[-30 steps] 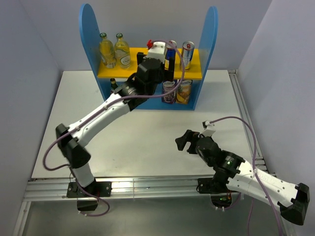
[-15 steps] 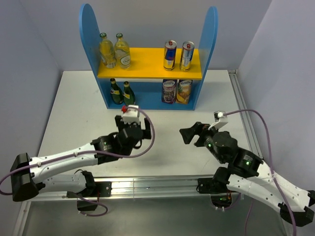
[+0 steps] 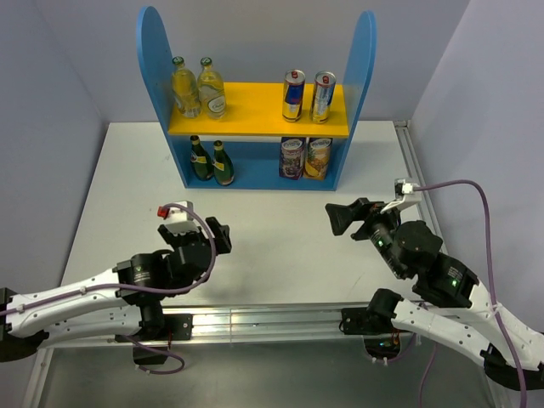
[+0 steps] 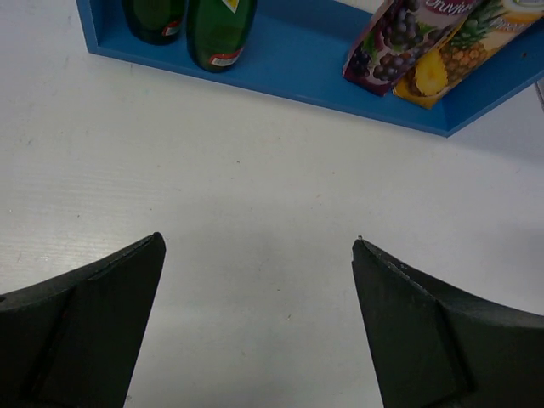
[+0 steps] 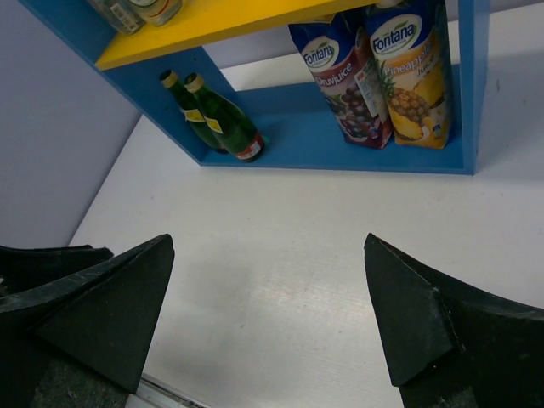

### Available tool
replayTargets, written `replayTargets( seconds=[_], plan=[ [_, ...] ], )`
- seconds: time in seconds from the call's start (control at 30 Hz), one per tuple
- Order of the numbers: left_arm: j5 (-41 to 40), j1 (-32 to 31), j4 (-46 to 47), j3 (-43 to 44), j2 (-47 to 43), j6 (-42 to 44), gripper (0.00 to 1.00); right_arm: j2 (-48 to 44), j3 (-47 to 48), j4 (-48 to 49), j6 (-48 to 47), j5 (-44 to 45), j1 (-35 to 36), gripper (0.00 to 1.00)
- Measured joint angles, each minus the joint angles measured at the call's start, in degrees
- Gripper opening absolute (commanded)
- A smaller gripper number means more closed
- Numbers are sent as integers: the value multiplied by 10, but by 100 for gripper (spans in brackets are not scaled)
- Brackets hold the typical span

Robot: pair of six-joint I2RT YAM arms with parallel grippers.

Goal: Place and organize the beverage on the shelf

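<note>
All six drinks stand on the shelf (image 3: 255,109): the two pale glass bottles (image 3: 186,88) at the left of the yellow upper board, the two cans (image 3: 294,95) at its right, and the two green bottles (image 3: 201,159) on the lower tier's left. What remains seems to be only parking the arms, best done low and near, away from the shelf front. The left hand (image 3: 218,235) and right hand (image 3: 340,218) both hover spread and empty over the counter (image 3: 272,221), well apart from the shelf. Two fruit-printed juice cartons (image 3: 291,159) fill the lower tier's right, and the trailing purple cables (image 3: 463,181) look the likeliest snag.
</note>
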Motion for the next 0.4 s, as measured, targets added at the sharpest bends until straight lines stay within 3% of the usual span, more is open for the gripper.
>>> replayTargets(
  seconds=[0.4],
  plan=[
    [-30,-2,-57,1,-23,-18,98,14,1,-4,-15,15,0,100]
  ],
)
